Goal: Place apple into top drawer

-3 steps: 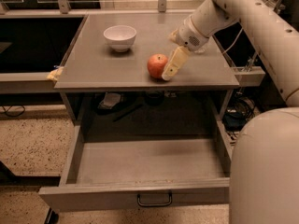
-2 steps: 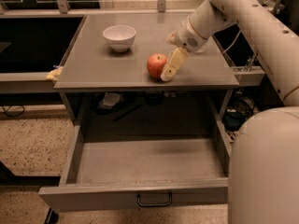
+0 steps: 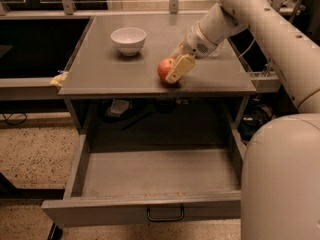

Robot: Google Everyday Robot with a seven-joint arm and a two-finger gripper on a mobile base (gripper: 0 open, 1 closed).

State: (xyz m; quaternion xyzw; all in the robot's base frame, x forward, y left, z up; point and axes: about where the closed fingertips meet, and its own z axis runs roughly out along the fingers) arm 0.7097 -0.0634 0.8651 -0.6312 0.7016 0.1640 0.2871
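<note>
Reaching arm [image 3: 260,24]: white and jointed, it comes in from the upper right and slopes down to the table's front half. Its upper run is cut off by the top and right edges.
Gripper [image 3: 174,66]: low over the table top at the apple's right side, with its tan front part lying across the fruit. Whether it is clamped on the apple or only set around it cannot be told.
Apple [image 3: 163,70]: red-orange, on the table near the front edge, right of centre. Its right part is hidden behind the gripper.
Drawer [image 3: 100,215]: pulled out below the table with its grey floor in view. The right end is hidden by the robot's body.
Handle [image 3: 165,215]: a dark loop at the centre of the drawer front, close to the bottom edge.
Bowl [image 3: 128,39]: white and upright, at the rear left of the table, well apart from the apple.
Table [image 3: 110,74]: a grey top; the rear rail is partly cut off at the top.
Yellowish scrap [image 3: 59,79]: at the table's left front corner, too small to identify.
Space under table [image 3: 117,108]: dark, with a pale object and cables that are hard to make out.
Robot body [image 3: 282,184]: a large white rounded form in the lower right, cut off by the frame.
</note>
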